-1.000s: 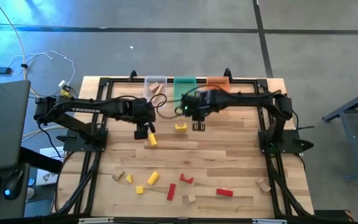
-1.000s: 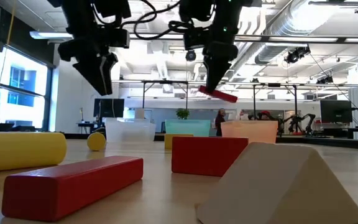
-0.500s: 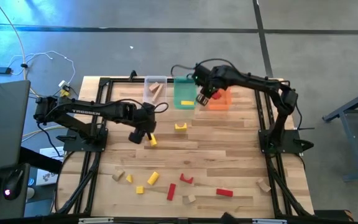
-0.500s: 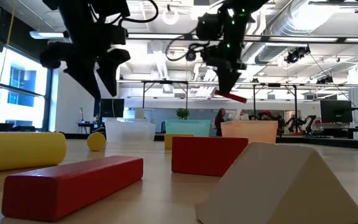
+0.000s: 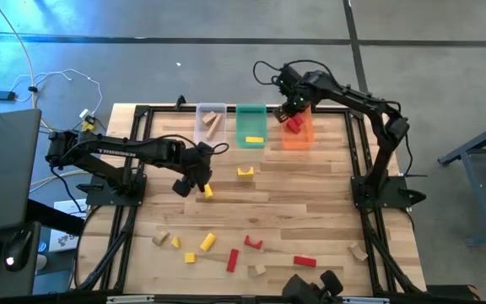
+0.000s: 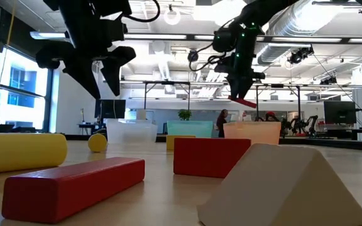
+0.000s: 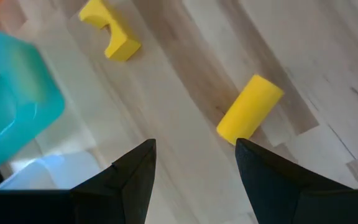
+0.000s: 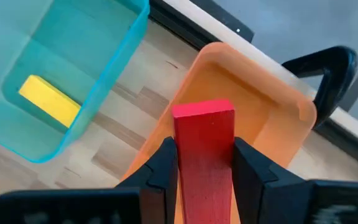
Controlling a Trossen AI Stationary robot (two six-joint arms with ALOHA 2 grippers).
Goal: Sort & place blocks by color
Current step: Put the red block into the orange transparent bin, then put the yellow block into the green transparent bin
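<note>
My right gripper (image 5: 294, 118) is shut on a red block (image 8: 202, 149) and hangs over the orange bin (image 5: 297, 135) at the far edge. In the low view the block (image 6: 242, 100) shows under the fingertips, above the bin (image 6: 251, 130). My left gripper (image 5: 194, 184) stands open left of the table's middle, just above a yellow cylinder (image 5: 207, 192) that lies on its side. In the left wrist view the cylinder (image 7: 250, 115) lies just beyond the spread fingers, which touch nothing. A yellow arch (image 7: 110, 31) lies farther off. My right gripper pinches the red block by its two long sides (image 8: 179, 155) between its two fingers. The fingers come steeply from above and lie across the block. The block is lifted clear over the orange bin, slightly tilted, one end (image 8: 204, 111) sticking out past the fingertips.
The clear bin (image 5: 210, 122) holds two tan pieces and the green bin (image 5: 251, 127) a yellow block (image 8: 48, 99); both stand left of the orange bin. Several red, yellow and tan blocks (image 5: 226, 249) lie scattered near the front edge. The black frame rails (image 5: 357, 152) run along the table's sides.
My right gripper has carried the red block from the table's middle toward the far right, to above the orange bin, rolling as it went. My left gripper has rolled about its own axis above the yellow cylinder and stayed nearly in place.
</note>
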